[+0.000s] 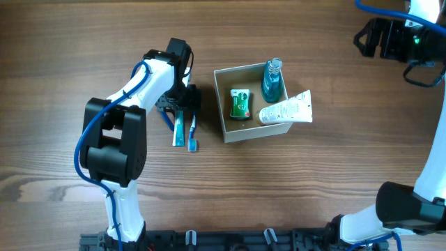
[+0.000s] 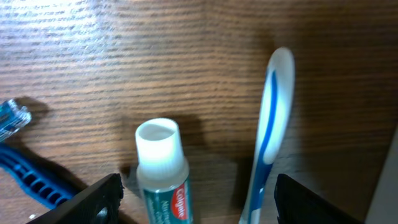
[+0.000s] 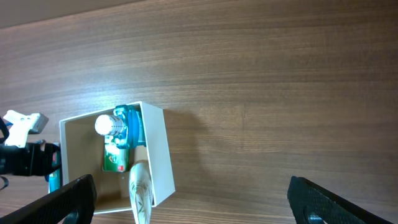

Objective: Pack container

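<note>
- Container [image 1: 254, 132] sits near the middle of the wooden table [image 1: 313, 195], open top up, white walls with tan cardboard inside.
- Inside it, a blue bottle [image 1: 272, 81] with a white cap stands at the far right corner, and a green packet [image 1: 240, 104] lies beside it.
- A white tube [image 1: 287, 110] rests across the container's right wall, one end sticking out past the rim.
- Just left of the container, three things lie side by side on the table: a blue razor [image 2: 28, 174], a small toothpaste tube [image 2: 163, 174] with a white cap, and a blue and white toothbrush [image 2: 268, 134].
- The left gripper [image 2: 199, 202] hangs low over these, its fingers [image 2: 99, 202] spread apart, with the toothpaste tube and the toothbrush handle between them; it is clamped on nothing.
- The razor lies outside the left finger.
- The right gripper [image 3: 199, 208] hovers at the far right corner of the table, well apart from the container, jaws spread wide and empty.
</note>
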Motion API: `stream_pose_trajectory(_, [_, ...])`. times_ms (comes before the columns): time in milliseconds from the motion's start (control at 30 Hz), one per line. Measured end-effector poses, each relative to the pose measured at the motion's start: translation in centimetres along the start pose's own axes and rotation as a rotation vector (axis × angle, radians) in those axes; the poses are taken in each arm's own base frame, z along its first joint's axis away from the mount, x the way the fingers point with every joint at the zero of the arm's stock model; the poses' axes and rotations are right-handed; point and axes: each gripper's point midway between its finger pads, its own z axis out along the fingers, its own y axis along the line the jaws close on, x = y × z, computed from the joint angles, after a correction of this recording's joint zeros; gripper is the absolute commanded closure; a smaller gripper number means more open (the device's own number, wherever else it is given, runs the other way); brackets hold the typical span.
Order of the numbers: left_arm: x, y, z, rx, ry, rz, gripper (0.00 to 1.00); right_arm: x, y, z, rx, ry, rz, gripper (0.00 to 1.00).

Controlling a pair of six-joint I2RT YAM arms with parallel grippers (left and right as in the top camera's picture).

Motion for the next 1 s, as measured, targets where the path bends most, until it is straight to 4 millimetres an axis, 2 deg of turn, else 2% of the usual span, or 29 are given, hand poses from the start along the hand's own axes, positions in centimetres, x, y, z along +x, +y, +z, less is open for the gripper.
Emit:
stream_pose_trajectory(200, [-0.08, -0.11, 0.00, 0.006, -0.003, -0.011, 0.24, 0.00, 0.00, 0.02, 0.000, 0.000, 0.000, 0.00])
stream_pose_trajectory(800, [-0.18, -0.10, 0.00, 0.006, -0.007, -0.068, 0.24, 0.01, 0.00, 0.00, 0.000, 0.000, 0.000, 0.00])
stream_pose_trajectory(1000, [-0.34, 0.46, -0.06, 0.006, -0.008, -0.101, 0.24, 0.01, 0.00, 0.00, 0.000, 0.000, 0.000, 0.00])
